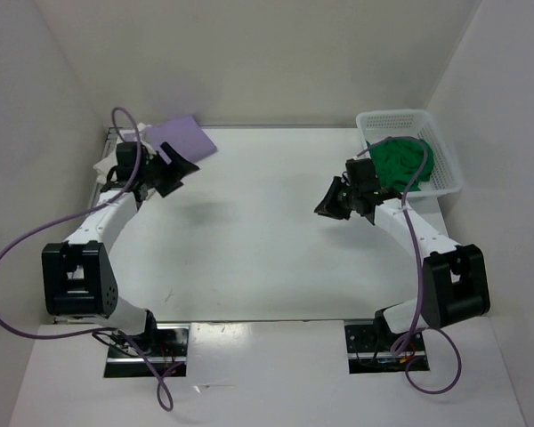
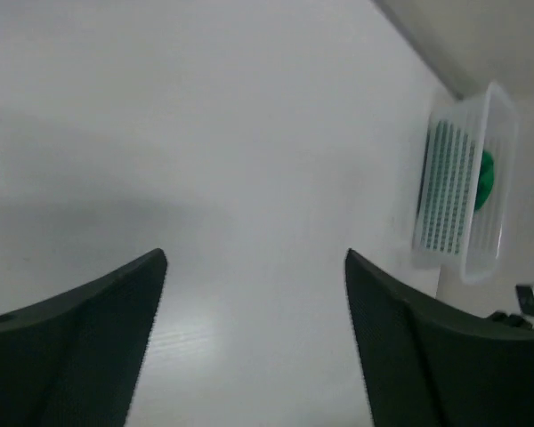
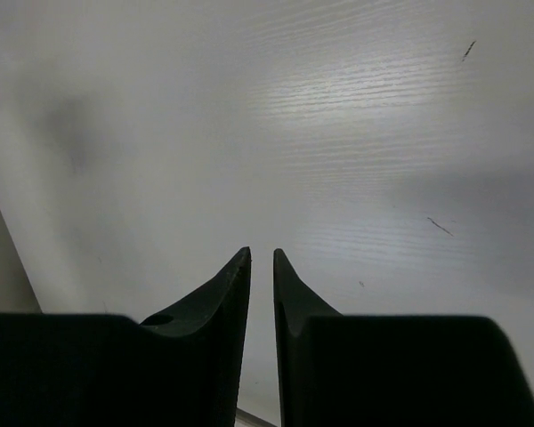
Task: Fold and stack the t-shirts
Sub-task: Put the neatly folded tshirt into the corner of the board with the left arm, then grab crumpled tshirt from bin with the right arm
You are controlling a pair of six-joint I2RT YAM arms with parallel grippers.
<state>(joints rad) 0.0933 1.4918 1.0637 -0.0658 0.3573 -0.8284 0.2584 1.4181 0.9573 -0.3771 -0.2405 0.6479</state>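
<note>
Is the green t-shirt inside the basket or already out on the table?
Inside. The green t-shirt lies crumpled within the walls of the white basket in the top view.

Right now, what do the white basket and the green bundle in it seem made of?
The white perforated basket looks like rigid matte plastic, given its even grid of holes. The bright green bundle inside looks like soft cloth, rumpled into folds; which fibre, I cannot tell.
</note>
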